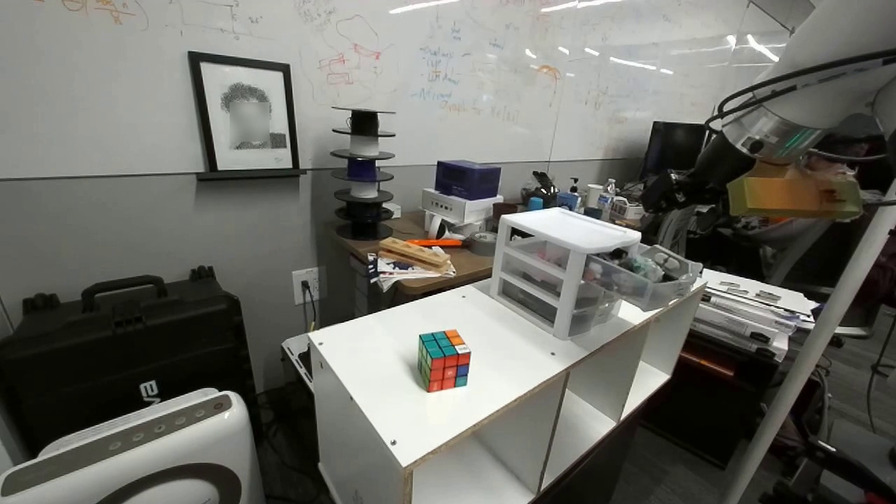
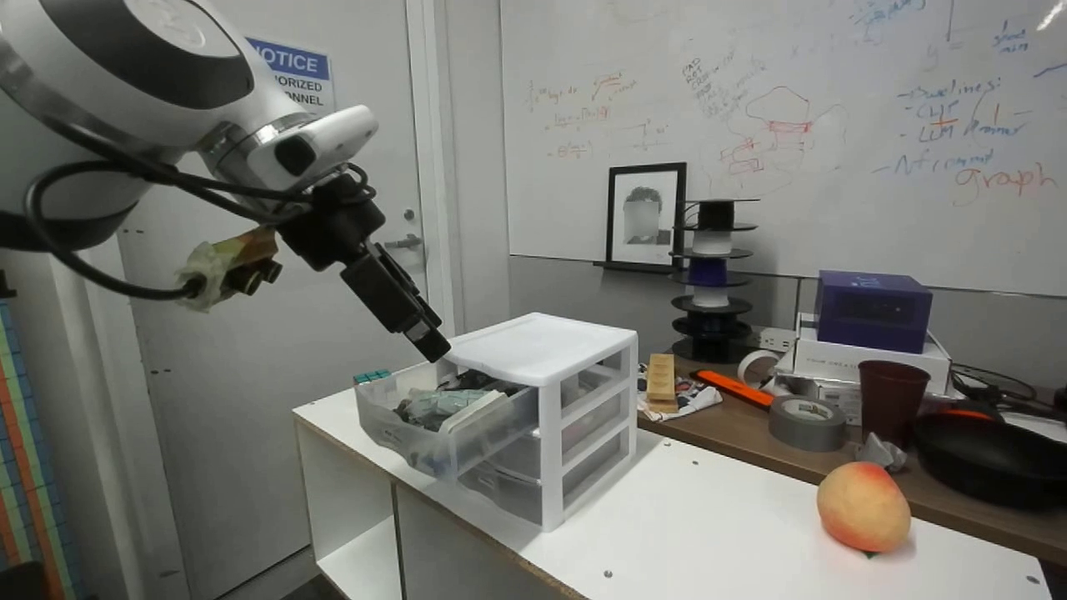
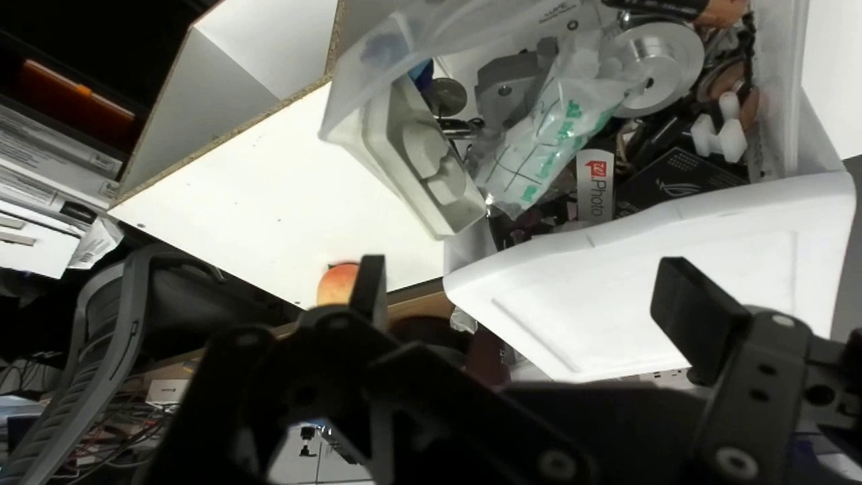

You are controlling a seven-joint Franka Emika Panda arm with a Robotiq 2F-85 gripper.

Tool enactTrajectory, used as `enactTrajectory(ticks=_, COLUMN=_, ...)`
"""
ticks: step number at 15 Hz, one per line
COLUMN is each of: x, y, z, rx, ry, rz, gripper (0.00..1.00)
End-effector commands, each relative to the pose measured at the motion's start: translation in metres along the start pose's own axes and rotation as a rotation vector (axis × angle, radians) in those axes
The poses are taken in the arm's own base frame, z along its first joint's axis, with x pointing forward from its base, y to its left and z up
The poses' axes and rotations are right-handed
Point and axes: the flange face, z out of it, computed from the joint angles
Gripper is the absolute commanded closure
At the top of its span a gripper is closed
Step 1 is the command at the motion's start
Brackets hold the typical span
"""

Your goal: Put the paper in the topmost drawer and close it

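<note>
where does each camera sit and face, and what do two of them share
Wrist view: sits behind the open gripper, seen along the bottom, looking down into the pulled-out topmost drawer.
In an exterior view: sits nearer the Rubik's cube, looking down toward the drawer unit; arm and gripper, upper right.
In an exterior view: sits nearer the peach-like fruit, facing door and whiteboard; arm and gripper, upper left.
Both exterior views share whiteboard, framed portrait and spool stack.

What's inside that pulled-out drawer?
In the top drawer: a crinkled, green-printed wrapper, a silvery wheel, a pale moulded piece and a "Photo" label, among other things. Whatever lies beneath is covered.
</note>
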Motion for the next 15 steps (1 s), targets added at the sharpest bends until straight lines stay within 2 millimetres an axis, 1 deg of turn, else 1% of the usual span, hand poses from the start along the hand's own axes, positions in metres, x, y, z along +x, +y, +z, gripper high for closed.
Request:
enactTrajectory(ticks=1, x=0.003, y=-0.005, z=-0.011, rx=0.029, ry=0.044, rz=0.001, gripper=0.0)
enactTrajectory(ticks=3, x=0.004, y=-0.01, z=-0.017, rx=0.037, ry=0.048, rz=-0.012, gripper=0.0)
enactTrajectory(ticks=5, x=-0.001, y=-0.021, z=-0.024, rx=0.026, ry=0.028, rz=-0.031, gripper=0.0)
enactTrajectory(ticks=7, x=-0.013, y=-0.039, z=-0.033, rx=0.021, ry=-0.002, rz=-0.073, gripper=0.0)
enactTrajectory(ticks=9, x=-0.029, y=-0.06, z=-0.041, rx=0.045, ry=-0.065, rz=-0.121, gripper=0.0)
enactTrajectory(ticks=11, x=-0.046, y=-0.079, z=-0.054, rx=0.074, ry=-0.132, rz=-0.17, gripper=0.0)
enactTrajectory(ticks=13, x=-0.057, y=-0.09, z=-0.065, rx=0.091, ry=-0.189, rz=-0.209, gripper=0.0)
enactTrajectory(ticks=15, x=-0.065, y=-0.092, z=-0.074, rx=0.084, ry=-0.233, rz=-0.235, gripper=0.0)
